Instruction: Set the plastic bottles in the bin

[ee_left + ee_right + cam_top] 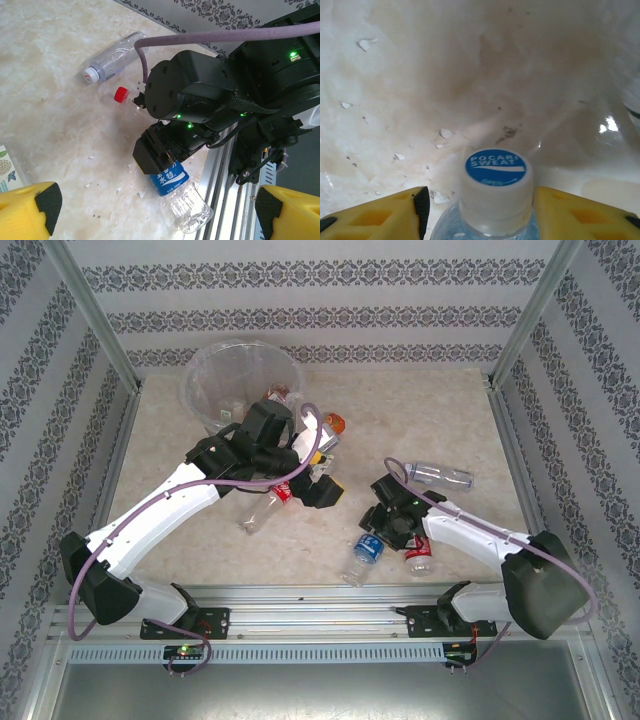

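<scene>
**Inspector:** Start at the near edge. Which container is under the right arm?

**Assistant:** A blue-labelled bottle (170, 181) lying on the table (450, 410). Its clear lower part looks empty. The right gripper (480, 200) straddles its cap end with the fingers part-spread. Table shows between one pad and the cap, and the other finger sits just beside it. No clamp is seen.

**Inspector:** What is next to it?

**Assistant:** A red-labelled bottle (420, 560) lies just beside that gripper. Farther out is a clear bottle (440, 476) with a white cap, on its side and apart from both.

**Inspector:** And the left arm?

**Assistant:** The left gripper (157, 205) is spread wide and grips nothing. In the top view it hangs over a cluster of bottles (283, 490) at mid-table. An orange-capped bottle (333, 423) lies at the cluster's far side.

**Inspector:** The bin?

**Assistant:** The bin (243, 380) stands upright at the far left, lined with a bag. I can make out bottles in it through the wall.

**Inspector:** Any obstructions?

**Assistant:** The left arm lies across the cluster and across the bin's near side, hiding part of each.
</scene>
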Tool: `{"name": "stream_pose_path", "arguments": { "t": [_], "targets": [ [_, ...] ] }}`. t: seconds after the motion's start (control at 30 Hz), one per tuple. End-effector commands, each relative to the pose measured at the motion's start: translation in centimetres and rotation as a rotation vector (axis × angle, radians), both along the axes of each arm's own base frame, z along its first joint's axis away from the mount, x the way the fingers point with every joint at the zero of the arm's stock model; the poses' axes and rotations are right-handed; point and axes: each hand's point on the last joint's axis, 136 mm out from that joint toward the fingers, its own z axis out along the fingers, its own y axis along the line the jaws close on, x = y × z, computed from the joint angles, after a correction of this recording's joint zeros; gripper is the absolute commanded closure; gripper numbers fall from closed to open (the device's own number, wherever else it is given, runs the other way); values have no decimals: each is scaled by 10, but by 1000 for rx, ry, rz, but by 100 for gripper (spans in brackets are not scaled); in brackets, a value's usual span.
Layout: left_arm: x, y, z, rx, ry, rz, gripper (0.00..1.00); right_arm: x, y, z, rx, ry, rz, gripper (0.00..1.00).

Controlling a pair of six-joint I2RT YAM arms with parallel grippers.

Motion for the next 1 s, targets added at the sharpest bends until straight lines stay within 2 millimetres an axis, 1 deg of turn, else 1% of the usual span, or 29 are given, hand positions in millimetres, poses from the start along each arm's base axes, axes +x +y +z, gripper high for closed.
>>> {"name": "stream_pose_path", "arguments": {
  "t": [0.0, 0.2, 0.33, 0.4, 0.53, 0.63, 0.7, 0.8, 0.87, 0.93, 0.97],
  "targets": [
    [0, -3, -10, 25, -5, -8, 0, 22, 11, 6, 14, -94, 23, 45],
    [2, -3, -12, 30, -6, 3, 0, 38, 23, 9, 29, -154, 73, 57],
    [5, -3, -15, 29, -3, 15, 0, 46, 27, 13, 23, -194, 119, 64],
    [6, -4, -17, 24, -9, 17, 0, 50, 28, 16, 28, -210, 141, 66],
    [11, -4, -28, 47, -8, 25, 0, 62, 31, 24, 34, -260, 198, 69],
    [13, -5, -31, 39, 4, 23, 0, 70, 30, 36, 44, -294, 228, 71],
    [18, -3, -32, 19, 13, 36, 0, 76, 27, 45, 55, -310, 227, 72],
    [31, 5, -35, -10, 30, 77, 0, 80, 26, 62, 82, -320, 230, 73],
    [37, 9, -37, -8, 36, 91, 0, 83, 26, 72, 79, -342, 244, 73],
    [37, 10, -35, -17, 38, 92, 0, 86, 28, 81, 79, -365, 258, 73],
    [33, 9, -31, -32, 41, 82, 0, 87, 28, 84, 80, -378, 259, 74]
  ]
}}
